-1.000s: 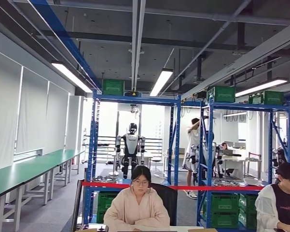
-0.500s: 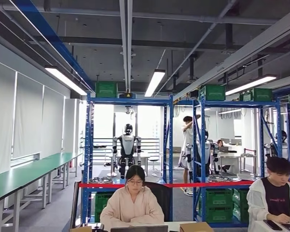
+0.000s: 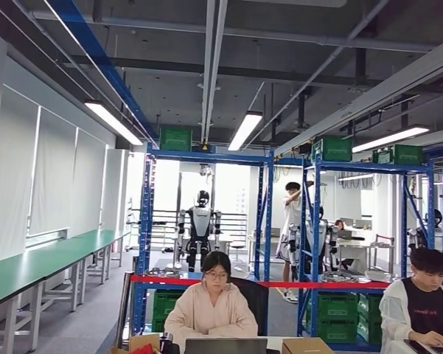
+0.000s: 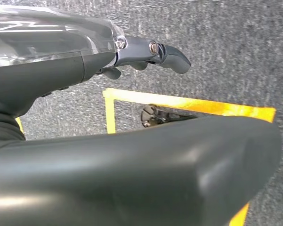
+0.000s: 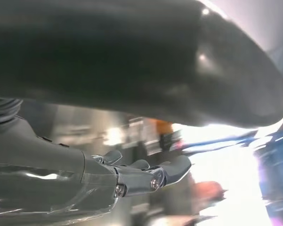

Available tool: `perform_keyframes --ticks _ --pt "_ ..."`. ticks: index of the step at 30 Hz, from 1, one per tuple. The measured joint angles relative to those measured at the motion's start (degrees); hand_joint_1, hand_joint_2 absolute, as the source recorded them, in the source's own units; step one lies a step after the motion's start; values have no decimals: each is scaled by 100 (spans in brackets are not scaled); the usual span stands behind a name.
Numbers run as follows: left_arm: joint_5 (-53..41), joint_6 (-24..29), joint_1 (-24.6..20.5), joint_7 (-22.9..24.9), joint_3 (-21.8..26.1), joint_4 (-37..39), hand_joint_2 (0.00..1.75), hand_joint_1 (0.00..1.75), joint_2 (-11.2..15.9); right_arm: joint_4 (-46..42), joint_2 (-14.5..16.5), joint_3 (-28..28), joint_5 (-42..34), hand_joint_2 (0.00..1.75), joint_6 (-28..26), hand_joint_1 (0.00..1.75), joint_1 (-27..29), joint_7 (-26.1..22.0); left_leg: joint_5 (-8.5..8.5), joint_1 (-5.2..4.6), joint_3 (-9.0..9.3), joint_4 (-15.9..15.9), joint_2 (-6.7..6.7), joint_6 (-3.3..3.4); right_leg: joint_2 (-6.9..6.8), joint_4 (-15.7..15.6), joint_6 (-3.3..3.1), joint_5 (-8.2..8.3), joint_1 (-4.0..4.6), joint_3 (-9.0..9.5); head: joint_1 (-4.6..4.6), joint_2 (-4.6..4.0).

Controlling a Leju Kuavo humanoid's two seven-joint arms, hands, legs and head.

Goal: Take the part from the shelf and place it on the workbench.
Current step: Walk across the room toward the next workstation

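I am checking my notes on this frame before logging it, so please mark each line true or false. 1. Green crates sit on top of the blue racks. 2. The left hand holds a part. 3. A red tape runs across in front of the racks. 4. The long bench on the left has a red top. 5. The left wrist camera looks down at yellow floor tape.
1. Green crates sit on top of the blue racks: true.
2. The left hand holds a part: false; its fingers are extended with nothing in them.
3. A red tape runs across in front of the racks: true.
4. The long bench has a red top: false; it is green.
5. The left wrist view shows yellow floor tape: true.
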Motion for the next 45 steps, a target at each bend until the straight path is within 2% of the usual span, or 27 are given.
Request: perform_keyframes --ticks 1,3,5,7,9,11,12,15,16,17,18,19,21,23,26,28,30,31,32,34,36,38,39,41,42,43,45 --pt "7 0 3 -7 15 -1 0 0 -1 306 7 -63 128 0 -25 0 -2 0 56 -15 -80 8 3 6 0 318 8 -130 -5 -40 0 -1" --pt "16 0 7 -10 41 -1 0 0 -2 820 17 -164 359 0 -77 0 -3 0 157 -49 -231 26 6 10 1 447 -9 -15 -2 116 0 -1" --pt "18 0 8 -9 56 -1 0 0 -14 1262 24 -255 553 0 -167 0 -41 -1 249 -80 -341 33 7 6 7 -236 -100 279 29 655 1 -1" --pt "22 -1 9 -10 63 -2 0 0 -34 1715 26 -347 722 0 -307 0 -128 -3 337 -102 -404 37 8 -23 4 -1144 -219 354 91 1246 3 -1" --pt "22 -3 11 -11 68 -3 0 0 -50 2227 19 -430 873 0 -475 0 -235 -4 427 -92 -442 32 16 -81 0 -1556 -282 328 142 1468 3 0" --pt "16 -11 19 -16 76 -3 0 0 -60 2776 11 -506 984 0 -638 0 -325 -4 417 -80 -497 50 10 -143 -14 -1635 -322 430 129 1423 4 1" --pt "2 -25 29 -18 83 -4 0 0 -66 3038 7 -541 1045 0 -735 0 -366 -4 279 -78 -547 143 2 -171 -25 -1660 -352 502 115 1369 5 2" --pt "-66 -67 49 -33 126 -5 0 0 -76 3811 -19 -633 1245 0 -1098 0 -521 -4 -509 -51 -792 1004 -11 -234 -41 -1633 -391 678 101 1113 7 3" --pt "-79 -70 47 -39 144 -5 0 0 -77 4111 -36 -665 1305 0 -1250 0 -589 -3 -667 -43 -850 1350 -10 -252 -45 -1593 -385 725 102 1010 7 2" --pt "-89 -69 45 -44 157 -5 0 0 -79 4425 -56 -697 1363 0 -1422 0 -662 7 -694 -36 -855 1590 -10 -269 -49 -1542 -378 768 102 901 7 2" --pt "-103 -67 45 -48 167 -7 0 0 -80 4777 -76 -735 1428 0 -1634 0 -742 47 -585 -26 -778 1652 -10 -285 -51 -1477 -366 807 99 780 7 2" --pt "-121 -63 44 -48 170 -8 0 0 -80 5098 -90 -773 1482 0 -1846 0 -822 116 -402 -13 -612 1520 -10 -299 -51 -1403 -349 839 94 657 7 2" --pt "-160 -55 28 -49 173 -11 0 0 -82 5689 -107 -862 1561 0 -2279 0 -949 437 -190 12 -62 790 -14 -319 -45 -1225 -304 883 92 438 8 2" --pt "-197 -53 0 -55 173 -12 0 0 -85 6132 -114 -960 1587 0 -2631 0 -1029 1012 -308 11 337 148 -29 -281 -42 -1084 -247 934 105 297 7 2" --pt "-254 -58 -16 -69 172 -11 0 0 -97 6632 -115 -1095 1637 0 -3095 0 -1089 2136 -329 -2 330 0 -22 -140 -25 -1027 -156 1008 98 209 5 2" --pt "-277 -57 -25 -69 172 -12 0 0 -106 6841 -97 -1160 1691 0 -3371 0 -1089 2764 -210 11 212 -3 6 -39 -2 -789 -87 674 72 125 2 3" --pt "-279 -55 -38 -68 172 -14 0 0 -107 6978 -69 -1214 1728 0 -3521 0 -1098 3122 -81 2 55 3 26 4 5 -146 -31 71 40 -17 -2 4" --pt "-281 -55 -40 -65 172 -14 0 0 -107 7028 -58 -1237 1741 0 -3551 0 -1107 3211 -16 -6 -32 8 37 8 5 219 -12 -127 29 -69 -2 3" --pt "-283 -55 -41 -63 171 -14 0 0 -107 7069 -50 -1256 1755 0 -3571 0 -1117 3282 44 -14 -115 14 50 7 4 478 -1 -180 24 -63 -2 3" --pt "-288 -55 -44 -53 171 -14 0 0 -107 7134 -38 -1294 1785 0 -3614 0 -1138 3447 160 -28 -272 24 64 -2 5 444 -11 57 24 208 -2 2" --pt "-298 -55 -46 -44 171 -14 0 0 -107 7169 -35 -1340 1799 0 -3647 0 -1158 3579 269 -46 -389 30 62 -23 14 -346 -81 315 42 846 -2 2" --pt "-313 -56 -45 -41 171 -14 0 0 -107 7188 -34 -1381 1800 0 -3660 0 -1180 3635 371 -64 -457 36 62 -66 22 -1255 -159 307 75 1450 1 2" --pt "-319 -58 -47 -41 171 -14 0 0 -107 7198 -34 -1397 1800 0 -3663 0 -1192 3650 422 -65 -483 37 66 -96 25 -1506 -185 271 91 1593 1 3" --pt "-320 -62 -50 -42 172 -15 0 0 -104 7225 -32 -1424 1800 0 -3662 0 -1204 3664 490 -57 -539 43 65 -161 12 -1649 -232 292 91 1591 0 4" --pt "-319 -64 -49 -44 172 -15 0 0 -102 7236 -30 -1441 1799 0 -3660 0 -1208 3665 401 -52 -585 102 53 -190 -2 -1668 -278 340 82 1544 1 5" --pt "-319 -67 -43 -45 172 -16 0 0 -100 7245 -28 -1462 1800 0 -3658 0 -1210 3668 212 -50 -648 248 38 -215 -18 -1684 -322 398 72 1481 2 4" --pt "-319 -71 -33 -46 171 -16 0 0 -98 7257 -27 -1500 1805 0 -3657 0 -1206 3670 -378 -39 -807 849 16 -250 -44 -1659 -390 515 80 1314 3 3"
